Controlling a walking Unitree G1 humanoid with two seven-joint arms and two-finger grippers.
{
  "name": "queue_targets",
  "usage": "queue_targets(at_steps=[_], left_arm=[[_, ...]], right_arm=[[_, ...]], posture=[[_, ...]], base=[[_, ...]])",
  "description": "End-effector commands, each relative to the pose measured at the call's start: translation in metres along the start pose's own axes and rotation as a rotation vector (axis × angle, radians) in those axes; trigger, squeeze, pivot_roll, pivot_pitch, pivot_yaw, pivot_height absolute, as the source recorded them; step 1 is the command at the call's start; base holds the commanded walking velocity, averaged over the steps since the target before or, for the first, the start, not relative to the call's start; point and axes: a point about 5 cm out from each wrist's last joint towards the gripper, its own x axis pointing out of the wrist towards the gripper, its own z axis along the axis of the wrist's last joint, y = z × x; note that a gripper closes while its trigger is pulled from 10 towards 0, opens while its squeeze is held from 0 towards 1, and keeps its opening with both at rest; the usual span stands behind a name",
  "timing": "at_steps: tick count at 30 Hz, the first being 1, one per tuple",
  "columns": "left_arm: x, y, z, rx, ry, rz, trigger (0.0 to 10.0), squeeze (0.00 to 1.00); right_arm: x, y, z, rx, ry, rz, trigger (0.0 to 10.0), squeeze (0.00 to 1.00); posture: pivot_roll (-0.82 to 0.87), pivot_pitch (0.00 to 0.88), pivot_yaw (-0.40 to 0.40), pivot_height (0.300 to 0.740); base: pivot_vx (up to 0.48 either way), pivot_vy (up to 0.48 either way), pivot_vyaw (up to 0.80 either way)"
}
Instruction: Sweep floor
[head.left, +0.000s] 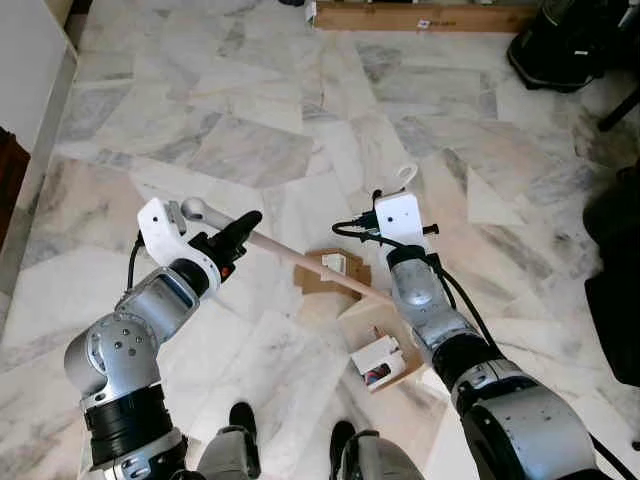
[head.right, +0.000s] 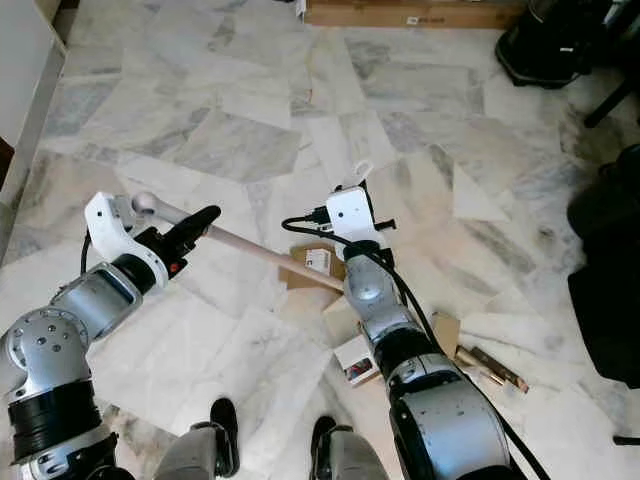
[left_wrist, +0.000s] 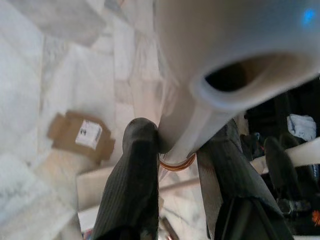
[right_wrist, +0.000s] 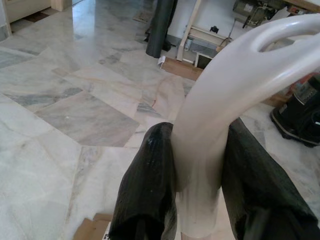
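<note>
Head stereo pair downward on marble floor (head.left: 260, 120); wrist cameras close along fingers.

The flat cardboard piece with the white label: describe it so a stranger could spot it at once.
On the marble floor directly in front of the robot, between its two arms, lies a cluster of cardboard scraps. The flat cardboard piece is the one farthest from the robot's feet, under the wooden broom handle; it alone carries a white printed label.

Pale marble floor (head.left: 250, 150) of angled grey-veined slabs spreads all around. Flattened cardboard (head.left: 322, 272) with a white label lies just below the right pincer (head.left: 385, 205); a small printed box (head.left: 376, 362) sits further back beneath that arm. A long wooden board (head.left: 425, 15) lies well ahead of both pincers, beside a black appliance (head.left: 560, 45).
</note>
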Motion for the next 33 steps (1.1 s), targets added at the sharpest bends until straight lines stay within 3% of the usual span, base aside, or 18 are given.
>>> queue_targets(at_steps=[1,5,13,15,18,19,20,22,23,26,28,30,33], left_arm=[[-0.007,-0.008,0.021,0.041,-0.136,-0.016,10.0,0.0],[-0.02,-0.013,0.051,0.103,-0.304,-0.012,10.0,0.0],[-0.036,-0.019,0.073,0.184,-0.394,-0.028,10.0,0.0],[-0.043,-0.022,0.089,0.235,-0.486,-0.026,10.0,0.0],[-0.046,-0.019,0.095,0.265,-0.546,-0.008,10.0,0.0],[-0.046,-0.019,0.095,0.263,-0.549,-0.004,10.0,0.0],[-0.048,-0.013,0.097,0.336,-0.562,0.045,10.0,0.0],[-0.049,-0.01,0.097,0.352,-0.568,0.064,10.0,0.0],[-0.051,-0.002,0.098,0.419,-0.59,0.14,10.0,0.0],[-0.056,0.006,0.101,0.495,-0.631,0.222,10.0,0.0],[-0.056,0.008,0.098,0.542,-0.625,0.228,10.0,0.0],[-0.053,0.016,0.081,0.626,-0.547,0.238,10.0,0.0],[-0.051,0.02,0.069,0.653,-0.506,0.248,10.0,0.0]], right_arm=[[-0.021,0.008,-0.043,-0.004,0.208,0.042,10.0,0.0],[-0.019,0.005,-0.043,0.04,0.218,0.028,10.0,0.0],[-0.016,-0.003,-0.041,0.081,0.223,0.0,10.0,0.0],[-0.012,-0.009,-0.039,0.143,0.227,-0.035,10.0,0.0],[-0.01,-0.013,-0.036,0.195,0.223,-0.057,10.0,0.0],[-0.01,-0.013,-0.036,0.198,0.223,-0.058,10.0,0.0],[-0.006,-0.017,-0.031,0.247,0.209,-0.085,10.0,0.0],[-0.005,-0.018,-0.029,0.267,0.201,-0.095,10.0,0.0],[-0.003,-0.021,-0.025,0.288,0.18,-0.105,10.0,0.0],[-0.001,-0.027,-0.02,0.33,0.144,-0.125,10.0,0.0],[-0.001,-0.03,-0.018,0.334,0.116,-0.128,10.0,0.0],[-0.001,-0.032,-0.014,0.383,0.086,-0.144,10.0,0.0],[-0.002,-0.033,-0.01,0.408,0.061,-0.153,10.0,0.0]], posture=[[0.03,0.34,-0.073,0.74],[0.04,0.314,-0.068,0.74],[0.05,0.274,-0.063,0.74],[0.06,0.245,-0.06,0.74],[0.06,0.216,-0.058,0.74],[0.06,0.216,-0.058,0.74],[0.05,0.192,-0.055,0.74],[0.05,0.182,-0.055,0.74],[0.05,0.163,-0.056,0.74],[0.05,0.135,-0.059,0.74],[0.06,0.12,-0.057,0.74],[0.04,0.091,-0.051,0.74],[0.02,0.08,-0.044,0.74]], base=[[0.0,0.0,0.0],[0.0,0.0,0.0],[0.0,0.0,0.0],[0.0,0.0,0.0],[0.0,0.0,0.0],[0.0,0.0,0.0],[0.0,0.0,0.0],[0.0,0.0,0.0],[0.0,0.0,0.0],[0.0,0.0,0.0],[0.0,0.0,0.0],[0.0,0.0,0.0],[0.0,0.0,0.0]])
